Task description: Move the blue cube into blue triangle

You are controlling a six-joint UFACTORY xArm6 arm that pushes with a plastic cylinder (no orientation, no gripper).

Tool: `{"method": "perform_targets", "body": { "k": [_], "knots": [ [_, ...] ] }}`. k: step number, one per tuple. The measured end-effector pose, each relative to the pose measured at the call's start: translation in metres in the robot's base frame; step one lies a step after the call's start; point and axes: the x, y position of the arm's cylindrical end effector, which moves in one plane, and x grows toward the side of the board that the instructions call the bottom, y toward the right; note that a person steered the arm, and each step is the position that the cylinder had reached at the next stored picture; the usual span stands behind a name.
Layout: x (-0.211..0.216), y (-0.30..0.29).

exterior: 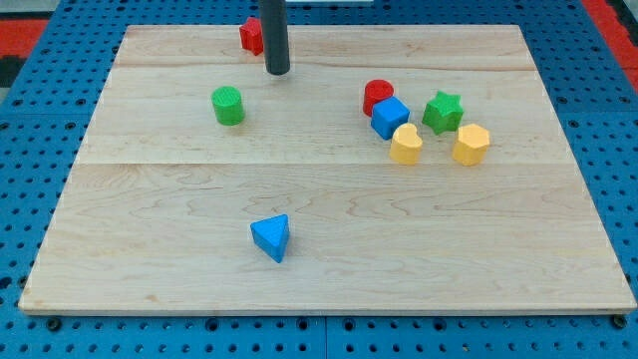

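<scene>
The blue cube (390, 117) sits right of centre in the upper half of the wooden board (150, 229), touching a red cylinder (377, 95) above it and a yellow heart (405, 144) below it. The blue triangle (271, 237) lies alone lower down, left of centre. My tip (278, 72) is near the view's top, left of the cube and far above the triangle, touching neither.
A green cylinder (228, 105) stands left of and below my tip. A red block (251, 35) sits just behind the rod at the top edge. A green star (443, 112) and a yellow hexagon (471, 144) lie right of the blue cube.
</scene>
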Motion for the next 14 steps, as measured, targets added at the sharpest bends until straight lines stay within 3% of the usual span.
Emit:
{"method": "perform_targets", "body": {
  "k": [2,4,5,8,10,11,13,14],
  "knots": [
    [-0.056,0.011],
    [0.018,0.145],
    [0.027,0.194],
    [0.107,0.143],
    [0.11,0.037],
    [0.134,0.006],
    [0.143,-0.034],
    [0.184,-0.029]
  ]
}}
